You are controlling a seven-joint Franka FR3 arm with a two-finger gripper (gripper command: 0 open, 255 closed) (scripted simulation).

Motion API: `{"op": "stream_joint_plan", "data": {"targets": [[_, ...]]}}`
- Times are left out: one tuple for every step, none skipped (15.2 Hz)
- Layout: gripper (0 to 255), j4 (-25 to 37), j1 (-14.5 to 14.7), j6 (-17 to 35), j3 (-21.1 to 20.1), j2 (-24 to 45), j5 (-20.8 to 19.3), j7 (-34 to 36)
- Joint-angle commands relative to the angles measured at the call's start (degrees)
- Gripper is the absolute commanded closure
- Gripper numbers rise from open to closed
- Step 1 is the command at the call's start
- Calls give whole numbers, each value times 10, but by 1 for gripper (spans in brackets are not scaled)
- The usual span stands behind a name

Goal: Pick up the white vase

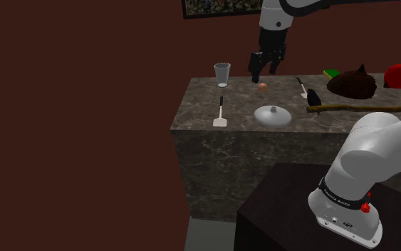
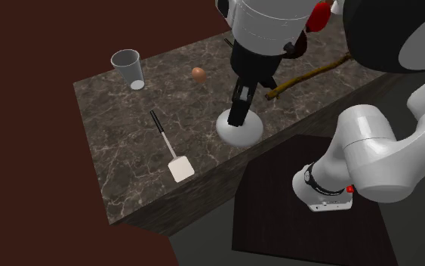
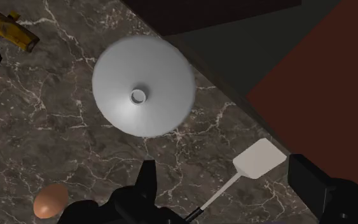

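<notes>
The squat white vase [image 3: 144, 86], wide in the body with a small round mouth, stands upright on the dark veined marble bench [image 3: 44, 127]. It sits below my claw [image 3: 225, 167] and a little beyond my fingertips, not between them. My claw hangs above the bench with its two black fingers spread apart, gripping nothing and touching nothing.

The flat white spatula with a thin black handle [image 3: 254, 160] lies off to one side of the vase, its blade pointing out toward the bench's edge. A small brown egg [image 3: 50, 200] rests on the marble outside one finger, on the side away from the spatula's blade. A clear drinking glass [image 1: 222, 74] stands upright farther off, near a corner of the bench and well apart from the vase. A long brownish-yellow stick [image 3: 9, 28] lies on the bench past the vase, on the side away from the spatula.
</notes>
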State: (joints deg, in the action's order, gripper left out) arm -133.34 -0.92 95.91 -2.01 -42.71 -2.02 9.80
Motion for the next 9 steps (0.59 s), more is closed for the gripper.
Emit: {"op": "stream_joint_plan", "data": {"targets": [[0,0,0,0,0,0,0,0],[0,-17,-3,10,8,-5,-4,-7],[0,-34,-6,19,16,-9,-7,-15],[0,-51,-9,29,24,-12,-11,-22],[0,-67,-13,39,33,-15,-16,-30],[0,-82,-17,49,41,-18,-20,-37],[0,-97,-21,59,50,-20,-25,-45],[0,-112,-25,69,59,-21,-30,-52],[0,-126,-29,80,68,-22,-35,-60]]}}
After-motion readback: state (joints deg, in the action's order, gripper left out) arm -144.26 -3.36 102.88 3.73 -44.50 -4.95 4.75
